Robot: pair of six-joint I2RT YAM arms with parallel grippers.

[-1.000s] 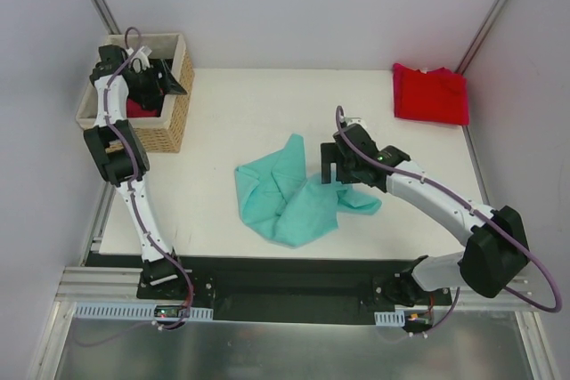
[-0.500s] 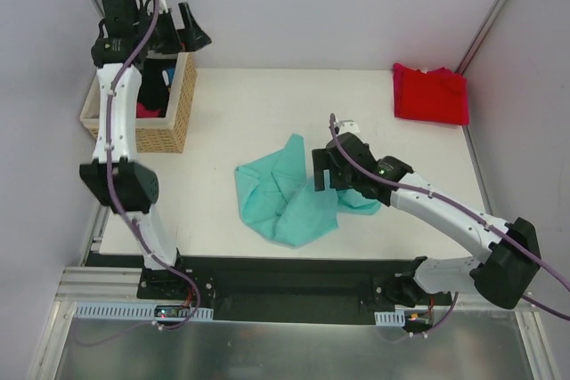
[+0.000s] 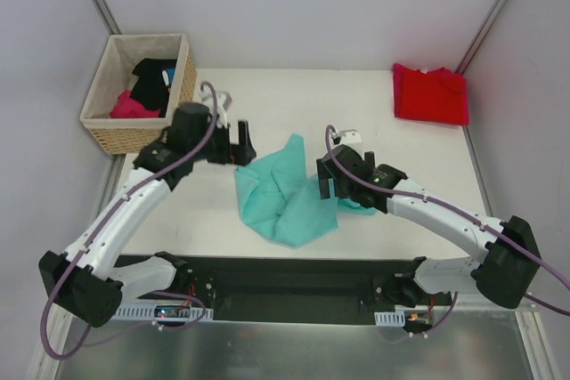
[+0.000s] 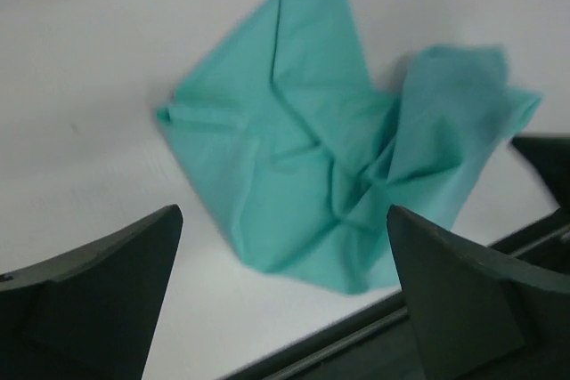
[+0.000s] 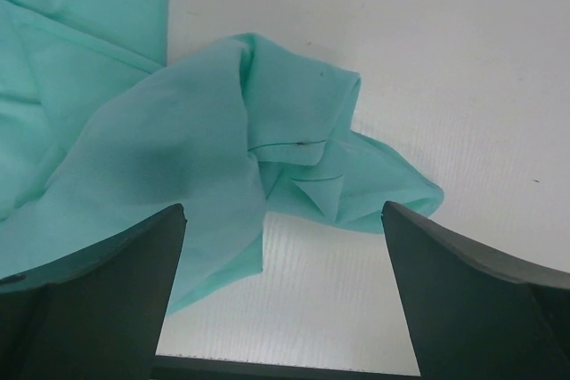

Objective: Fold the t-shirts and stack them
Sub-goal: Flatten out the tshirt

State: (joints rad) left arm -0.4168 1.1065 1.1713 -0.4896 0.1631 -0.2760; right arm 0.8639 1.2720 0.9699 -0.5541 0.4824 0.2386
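A teal t-shirt (image 3: 283, 195) lies crumpled on the middle of the white table (image 3: 267, 100). The red t-shirt (image 3: 431, 93) rests folded at the back right corner. My left gripper (image 3: 244, 143) hovers open just off the teal shirt's upper left edge. In the left wrist view the teal shirt (image 4: 329, 157) fills the space ahead of the left gripper (image 4: 283, 220), nothing between the fingers. My right gripper (image 3: 323, 180) stands open over the shirt's right side. The right wrist view shows the teal shirt's sleeve folds (image 5: 294, 166) just ahead of the right gripper (image 5: 283, 211).
A wicker basket (image 3: 114, 133) stands at the back left, holding a black garment (image 3: 156, 77) and a magenta-pink one (image 3: 129, 104). The table's near edge (image 4: 374, 331) and black base rail run close below the teal shirt.
My left arm has swung out of the basket and over the table beside the teal shirt, its jaws opening wider. The right gripper has barely moved over the shirt.
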